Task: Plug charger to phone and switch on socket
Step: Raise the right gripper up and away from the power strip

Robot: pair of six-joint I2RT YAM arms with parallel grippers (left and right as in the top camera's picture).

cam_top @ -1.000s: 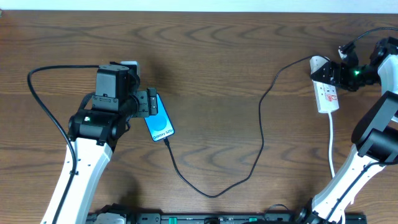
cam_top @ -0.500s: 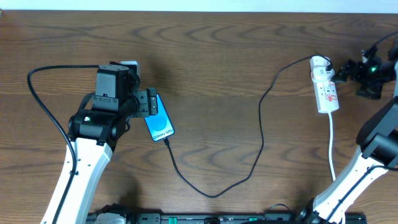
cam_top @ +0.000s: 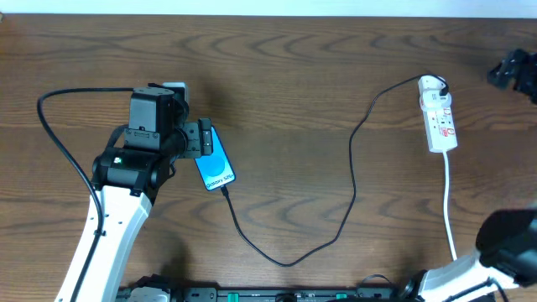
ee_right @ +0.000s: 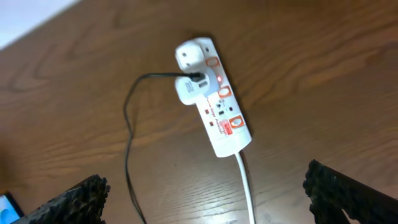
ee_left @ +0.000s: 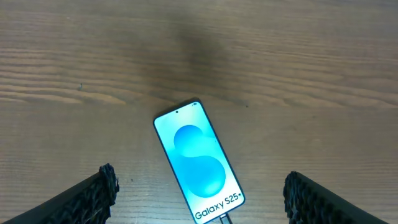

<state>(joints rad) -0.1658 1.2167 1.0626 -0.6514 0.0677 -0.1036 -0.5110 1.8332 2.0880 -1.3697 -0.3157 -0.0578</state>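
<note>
Left of centre, phone lies tilted, screen lit blue; charger runs from its lower end to socket, upper right.

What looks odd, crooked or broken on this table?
Nothing is spilled or broken. The phone lies slanted on the table, and the black charger cable wanders in a loose loop between it and the white socket strip. Untidy, not damaged.
</note>
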